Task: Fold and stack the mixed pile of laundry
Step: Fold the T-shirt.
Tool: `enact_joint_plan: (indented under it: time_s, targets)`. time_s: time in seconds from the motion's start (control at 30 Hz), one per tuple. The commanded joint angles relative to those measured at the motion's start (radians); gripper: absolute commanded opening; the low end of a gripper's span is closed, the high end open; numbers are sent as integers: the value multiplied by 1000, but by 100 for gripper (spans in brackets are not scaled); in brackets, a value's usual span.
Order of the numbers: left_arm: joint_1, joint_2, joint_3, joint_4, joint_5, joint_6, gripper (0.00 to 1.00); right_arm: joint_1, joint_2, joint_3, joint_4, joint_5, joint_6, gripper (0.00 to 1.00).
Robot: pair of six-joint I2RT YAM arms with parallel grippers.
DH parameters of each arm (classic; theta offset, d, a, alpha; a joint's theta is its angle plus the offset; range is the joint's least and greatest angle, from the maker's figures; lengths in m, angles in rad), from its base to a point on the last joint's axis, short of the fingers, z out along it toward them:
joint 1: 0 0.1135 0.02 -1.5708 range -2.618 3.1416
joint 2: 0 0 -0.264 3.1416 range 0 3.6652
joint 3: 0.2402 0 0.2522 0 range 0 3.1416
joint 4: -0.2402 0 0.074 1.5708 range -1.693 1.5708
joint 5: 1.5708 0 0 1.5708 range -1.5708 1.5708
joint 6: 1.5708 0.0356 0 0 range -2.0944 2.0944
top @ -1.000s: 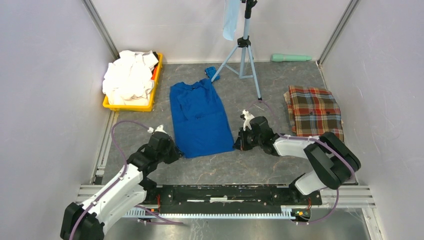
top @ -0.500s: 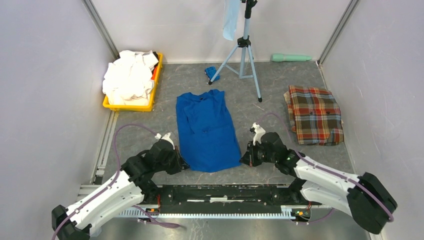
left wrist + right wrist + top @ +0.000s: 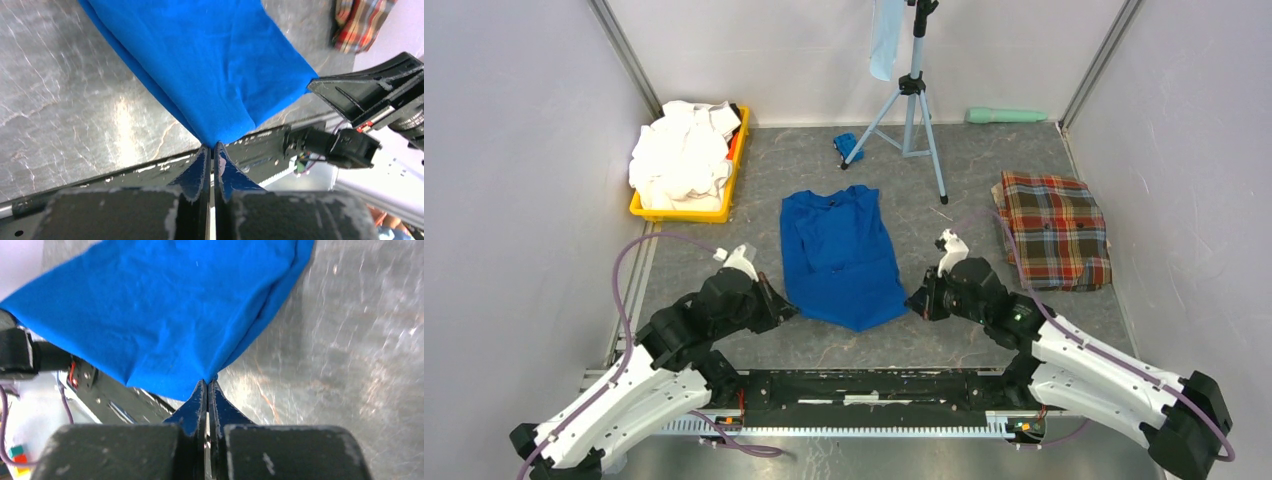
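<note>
Its near end held up off the middle of the grey table (image 3: 984,170), the royal-blue T-shirt (image 3: 839,255) is pinched at both near corners. One corner is clamped in the closed jaws of the left gripper (image 3: 210,146), the other in those of the right gripper (image 3: 207,381). White shirts (image 3: 682,150) are heaped in a yellow bin (image 3: 679,213) at the far left. The plaid cloth (image 3: 1052,228) is laid folded at the right.

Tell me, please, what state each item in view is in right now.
blue T-shirt: near end lifted off the table by its pinched near corners.
left gripper: shut on the shirt's near-left corner.
right gripper: shut on its near-right corner.
plaid cloth: folded, lying flat.
white shirts: crumpled in the yellow bin.
tripod: upright.
pale-blue cloth: hanging from the tripod.
</note>
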Motion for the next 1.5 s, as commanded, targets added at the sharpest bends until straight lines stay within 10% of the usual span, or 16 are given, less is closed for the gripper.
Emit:
enact_joint_plan:
  time_s: [0.0, 0.4, 0.73, 1.47]
  targets:
    - [-6, 50, 101, 2, -194, 43, 2, 2, 85, 167, -27, 157, -55, 0]
    - [53, 318, 330, 79, -490, 249, 2, -107, 442, 533, -38, 264, -215, 0]
    - [359, 565, 392, 293, -244, 339, 2, -193, 737, 776, -33, 229, -265, 0]
    - [640, 1161, 636, 487, 52, 364, 2, -330, 1225, 1219, -91, 99, -277, 0]
